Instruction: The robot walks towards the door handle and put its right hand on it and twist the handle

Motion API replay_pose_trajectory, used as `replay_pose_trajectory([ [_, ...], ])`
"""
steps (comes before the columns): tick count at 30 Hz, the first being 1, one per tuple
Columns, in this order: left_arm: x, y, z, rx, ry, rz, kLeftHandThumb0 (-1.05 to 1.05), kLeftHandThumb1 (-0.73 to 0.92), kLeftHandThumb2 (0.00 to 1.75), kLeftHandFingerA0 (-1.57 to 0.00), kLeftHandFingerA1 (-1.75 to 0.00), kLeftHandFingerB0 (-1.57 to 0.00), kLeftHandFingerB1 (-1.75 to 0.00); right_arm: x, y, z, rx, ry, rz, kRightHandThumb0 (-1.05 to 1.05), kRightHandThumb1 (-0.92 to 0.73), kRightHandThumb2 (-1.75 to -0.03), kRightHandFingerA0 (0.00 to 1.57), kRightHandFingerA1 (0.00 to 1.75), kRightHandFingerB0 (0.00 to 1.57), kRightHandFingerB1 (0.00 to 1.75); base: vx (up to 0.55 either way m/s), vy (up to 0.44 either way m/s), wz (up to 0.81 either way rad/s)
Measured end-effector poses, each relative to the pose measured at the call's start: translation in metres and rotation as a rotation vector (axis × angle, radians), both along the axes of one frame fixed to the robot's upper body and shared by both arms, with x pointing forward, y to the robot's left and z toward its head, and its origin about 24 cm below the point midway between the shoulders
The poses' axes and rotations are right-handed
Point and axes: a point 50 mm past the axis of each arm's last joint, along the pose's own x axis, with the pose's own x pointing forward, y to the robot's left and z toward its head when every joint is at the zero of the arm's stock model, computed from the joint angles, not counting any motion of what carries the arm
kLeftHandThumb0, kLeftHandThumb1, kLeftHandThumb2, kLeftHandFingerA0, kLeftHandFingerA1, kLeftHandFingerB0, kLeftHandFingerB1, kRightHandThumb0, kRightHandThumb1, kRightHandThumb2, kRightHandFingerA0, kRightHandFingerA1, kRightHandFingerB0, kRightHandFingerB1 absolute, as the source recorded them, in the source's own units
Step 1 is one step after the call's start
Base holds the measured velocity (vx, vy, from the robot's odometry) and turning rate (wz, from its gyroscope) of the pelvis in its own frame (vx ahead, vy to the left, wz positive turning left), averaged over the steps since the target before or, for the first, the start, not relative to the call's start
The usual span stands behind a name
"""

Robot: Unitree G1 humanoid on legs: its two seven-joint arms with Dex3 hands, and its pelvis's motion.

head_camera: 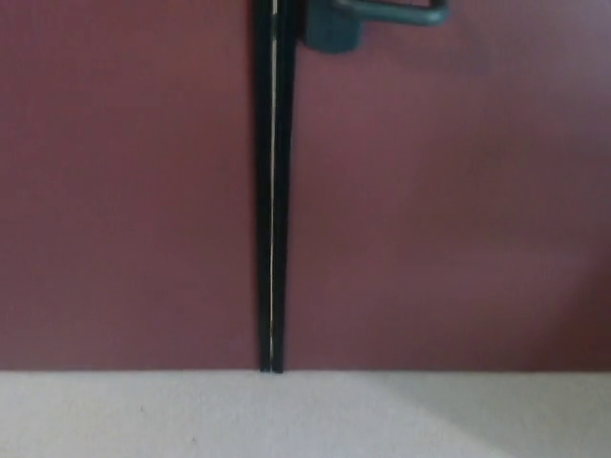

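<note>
At the twelve o'clock edge of the head view, a dark grey metal lever door handle [382, 19] juts from the maroon door panel [449, 191], its base just right of the black vertical door seam [272, 191] and its bar running toward one o'clock. Only its lower part shows. It looks rigid and smooth, likely sprung and possibly slick, so the best hold is probably out along the bar, away from the pivot, where leverage is greatest. Pale speckled floor [305, 420] fills the six o'clock strip. Neither hand is in view, so whether either is spread or closed cannot be told, and no arm pose can be read.
</note>
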Motion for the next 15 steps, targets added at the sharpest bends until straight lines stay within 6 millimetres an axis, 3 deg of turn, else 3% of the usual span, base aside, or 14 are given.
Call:
replay_pose_trajectory([
  [10, 0.002, -0.0006, 0.0001, -0.001, -0.006, -0.002, -0.28, 0.6, 0.58, -0.72, -0.47, -0.56, -0.42, -0.004, -0.0011, -0.0002, 0.001, 0.018, -0.001, -0.28, -0.51, -0.64, 0.76, 0.53, 0.57, 0.46, 0.07, 0.11, -0.02],
  [15, 0.0034, 0.0021, 0.0018, 0.006, -0.01, -0.001, -0.29, 0.6, 0.58, -0.74, -0.48, -0.56, -0.42, -0.0032, 0.0027, -0.0011, 0.015, 0.015, 0.004, -0.28, -0.51, -0.64, 0.76, 0.53, 0.56, 0.46, 0.26, 0.115, -0.02],
])
